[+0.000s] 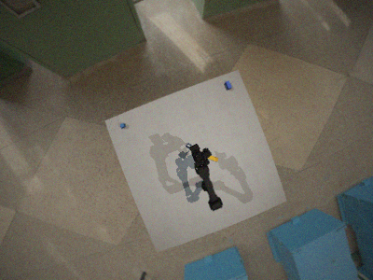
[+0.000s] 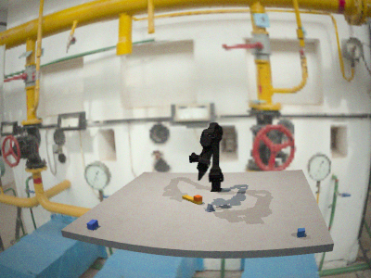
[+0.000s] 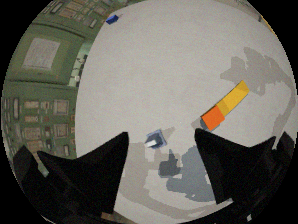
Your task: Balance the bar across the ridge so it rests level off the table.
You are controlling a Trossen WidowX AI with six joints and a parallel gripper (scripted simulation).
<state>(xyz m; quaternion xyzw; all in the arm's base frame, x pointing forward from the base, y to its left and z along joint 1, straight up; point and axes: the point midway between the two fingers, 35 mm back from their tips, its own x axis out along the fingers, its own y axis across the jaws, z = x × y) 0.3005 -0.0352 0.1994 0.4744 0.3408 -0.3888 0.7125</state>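
Observation:
The bar (image 1: 214, 159) (image 2: 188, 198) (image 3: 234, 99) is yellow and lies on the table, with an orange block (image 2: 198, 198) (image 3: 213, 118) at its end nearer the ridge. In the top view the arm hides that end. The ridge (image 2: 210, 208) (image 3: 157, 139) is a small grey-blue wedge on the table, apart from the bar. My gripper (image 3: 162, 135) is open and empty, raised above the table. In the wrist view the ridge shows between the fingertips and the orange block just beyond the right fingertip.
A dark blue block (image 1: 227, 85) (image 2: 93, 224) (image 3: 112, 19) and a smaller blue block (image 1: 122, 125) (image 2: 301, 232) stand near two corners of the pale table (image 1: 154, 224) (image 2: 153, 241). The arm's shadows fall around the ridge and bar.

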